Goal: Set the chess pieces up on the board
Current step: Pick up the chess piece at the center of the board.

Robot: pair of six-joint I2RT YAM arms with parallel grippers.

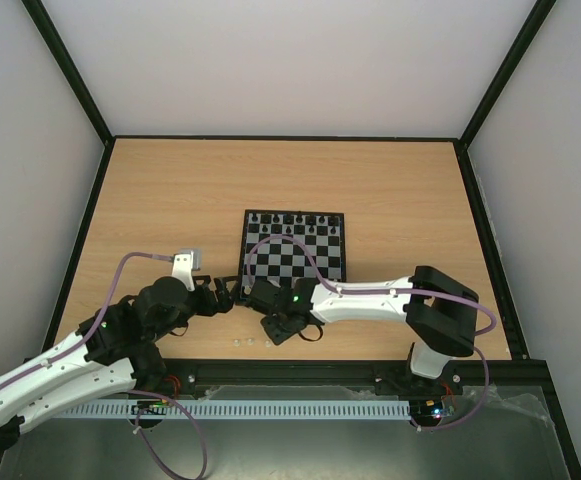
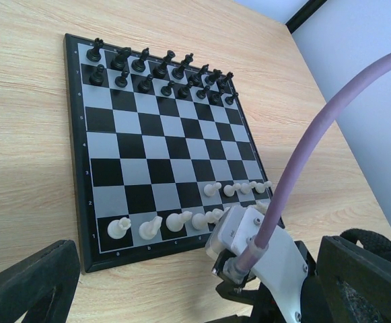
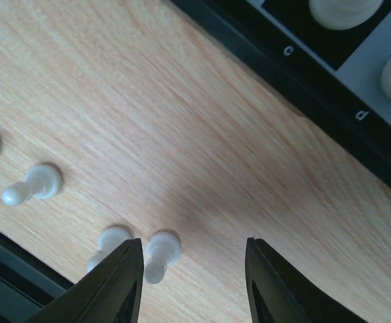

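four white chess pieces (image 3: 33, 183) loose off board (image 3: 323, 84); left fingers (image 2: 27, 286), right fingers (image 3: 121, 286) both apart, empty

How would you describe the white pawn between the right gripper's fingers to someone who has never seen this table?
Find the board, then the wood before its near black edge, where white pieces sit in a row. The pawn wanted is the end one, alone in the open gap of the right gripper; its neighbour sits outside the finger.
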